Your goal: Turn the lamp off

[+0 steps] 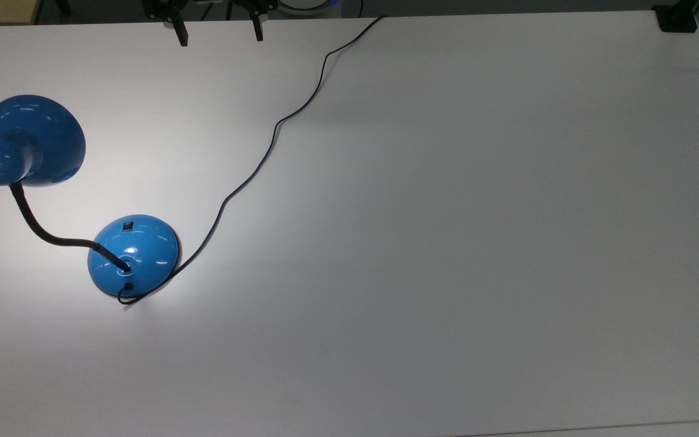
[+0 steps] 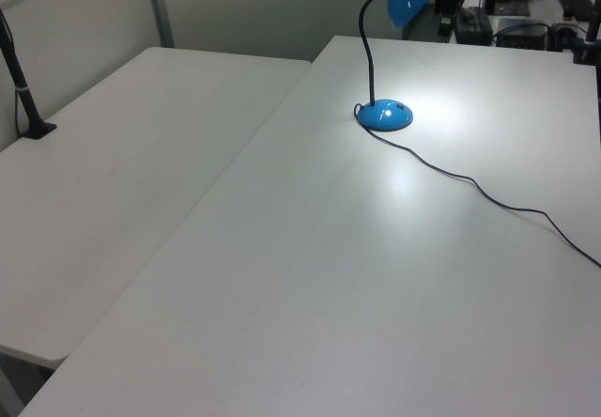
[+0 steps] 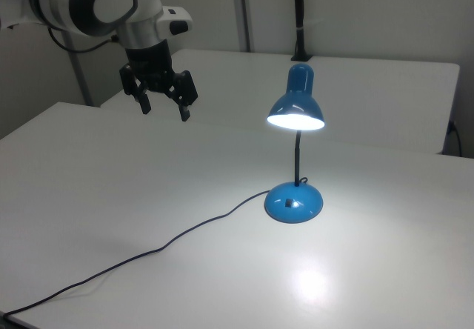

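Judging by its gloss, the lamp (image 3: 295, 147) is hard and slippery, so I'd not grasp it but press the small black switch (image 3: 287, 202) on its domed base (image 3: 294, 201); it stands lit on the white table (image 3: 222, 270), well apart from my pincer (image 3: 164, 110), fingers spread; no writing legible
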Tool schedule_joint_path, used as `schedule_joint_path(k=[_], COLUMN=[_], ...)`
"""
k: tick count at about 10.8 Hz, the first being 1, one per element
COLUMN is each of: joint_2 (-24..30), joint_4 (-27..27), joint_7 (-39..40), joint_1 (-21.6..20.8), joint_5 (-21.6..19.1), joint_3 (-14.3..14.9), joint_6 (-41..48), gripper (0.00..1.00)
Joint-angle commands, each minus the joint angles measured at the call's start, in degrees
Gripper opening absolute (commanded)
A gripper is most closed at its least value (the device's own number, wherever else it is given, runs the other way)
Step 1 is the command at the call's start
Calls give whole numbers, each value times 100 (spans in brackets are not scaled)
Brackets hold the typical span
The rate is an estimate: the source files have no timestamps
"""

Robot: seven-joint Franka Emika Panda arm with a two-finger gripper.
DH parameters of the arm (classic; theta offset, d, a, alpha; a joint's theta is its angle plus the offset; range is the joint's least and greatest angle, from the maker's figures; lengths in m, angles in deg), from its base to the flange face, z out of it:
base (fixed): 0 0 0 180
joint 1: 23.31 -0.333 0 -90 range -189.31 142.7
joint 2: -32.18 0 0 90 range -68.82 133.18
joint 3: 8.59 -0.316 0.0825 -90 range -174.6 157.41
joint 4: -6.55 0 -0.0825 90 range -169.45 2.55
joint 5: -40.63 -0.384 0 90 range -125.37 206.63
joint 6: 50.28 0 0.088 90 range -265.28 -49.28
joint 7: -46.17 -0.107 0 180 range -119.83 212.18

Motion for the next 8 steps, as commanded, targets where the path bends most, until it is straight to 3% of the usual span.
schedule_joint_path(k=[1, 8], joint_2=[-18, 17], joint_4=[77, 50], joint_7=[-84, 126], joint_1=[-127, -109], joint_5=[107, 107], joint_3=[56, 56], joint_6=[191, 225], gripper=[100, 100])
